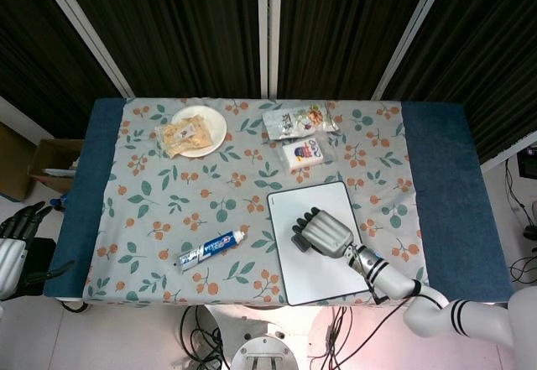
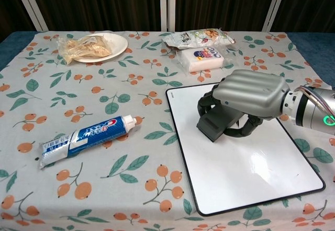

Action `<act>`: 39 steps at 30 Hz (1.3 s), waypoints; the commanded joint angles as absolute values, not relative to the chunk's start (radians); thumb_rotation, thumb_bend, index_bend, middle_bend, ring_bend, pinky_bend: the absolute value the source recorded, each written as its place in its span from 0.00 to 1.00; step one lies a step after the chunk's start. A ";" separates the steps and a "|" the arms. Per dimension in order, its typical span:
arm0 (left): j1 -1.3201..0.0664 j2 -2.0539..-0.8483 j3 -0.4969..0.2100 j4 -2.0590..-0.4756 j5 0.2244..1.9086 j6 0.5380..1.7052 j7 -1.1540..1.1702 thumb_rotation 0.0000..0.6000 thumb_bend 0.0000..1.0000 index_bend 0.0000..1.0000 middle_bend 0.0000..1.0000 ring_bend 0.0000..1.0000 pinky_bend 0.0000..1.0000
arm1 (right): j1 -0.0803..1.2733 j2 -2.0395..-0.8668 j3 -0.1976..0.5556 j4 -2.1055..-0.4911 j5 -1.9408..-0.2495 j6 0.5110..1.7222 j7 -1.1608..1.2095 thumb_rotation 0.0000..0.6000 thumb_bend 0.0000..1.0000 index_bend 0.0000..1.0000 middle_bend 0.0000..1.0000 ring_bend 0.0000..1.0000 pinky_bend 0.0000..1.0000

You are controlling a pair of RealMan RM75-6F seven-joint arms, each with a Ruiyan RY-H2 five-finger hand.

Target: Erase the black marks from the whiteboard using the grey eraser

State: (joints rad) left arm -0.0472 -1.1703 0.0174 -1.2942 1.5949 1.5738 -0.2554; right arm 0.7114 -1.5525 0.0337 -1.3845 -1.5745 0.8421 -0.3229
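A: So, where does the grey eraser (image 2: 217, 124) sit?

B: It lies flat on the whiteboard (image 2: 251, 173), in the far half of the board near its left edge. The right hand (image 2: 246, 99) grasps it from above, fingers curled down over its top and sides, so the felt face meets the board. That grip looks chosen for pressing down while sliding.

A: Are any black marks visible?

B: None show on the bare parts of the board in either view. Whatever lies under the right hand and the eraser is hidden, so one cannot tell whether the last of it is gone. Judging from the clean white area, the wiping seems close to done.

A: And the other hand?

B: The left hand (image 1: 18, 234) hangs off the near-left corner of the surface, well apart from the board, fingers loosely apart and holding nothing. It appears parked there to leave the right arm room.

A: What surrounds the board?

B: A toothpaste tube (image 2: 86, 139) lies to the left on the floral cloth (image 2: 125, 92), near but not touching the frame. Beyond the far edge sits a white packet (image 2: 201, 59), with a snack bag (image 2: 199, 37) just behind it. A plate (image 2: 116, 46) holding a wrapped snack stands at the far left, clear of any wiping stroke.
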 commanded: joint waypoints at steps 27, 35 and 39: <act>-0.051 -1.164 0.021 -1.326 1.610 1.571 -0.225 0.41 0.04 0.10 0.07 0.08 0.19 | 0.676 -1.392 -0.083 -1.522 -1.566 0.841 -0.271 1.00 0.34 0.71 0.60 0.46 0.54; -0.049 -1.159 0.017 -1.329 1.601 1.569 -0.220 0.41 0.03 0.09 0.07 0.08 0.19 | 0.671 -1.380 -0.138 -1.559 -1.671 0.879 -0.224 1.00 0.34 0.71 0.60 0.46 0.54; -0.049 -1.160 0.018 -1.327 1.601 1.567 -0.222 0.41 0.04 0.10 0.07 0.08 0.19 | 0.682 -1.406 -0.127 -1.549 -1.690 0.882 -0.216 1.00 0.34 0.71 0.60 0.46 0.54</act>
State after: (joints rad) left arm -0.0489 -1.1604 0.0176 -1.3269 1.6005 1.5667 -0.2220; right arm 0.6774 -1.3972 -0.1315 -1.5529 -1.6850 0.8806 -0.2185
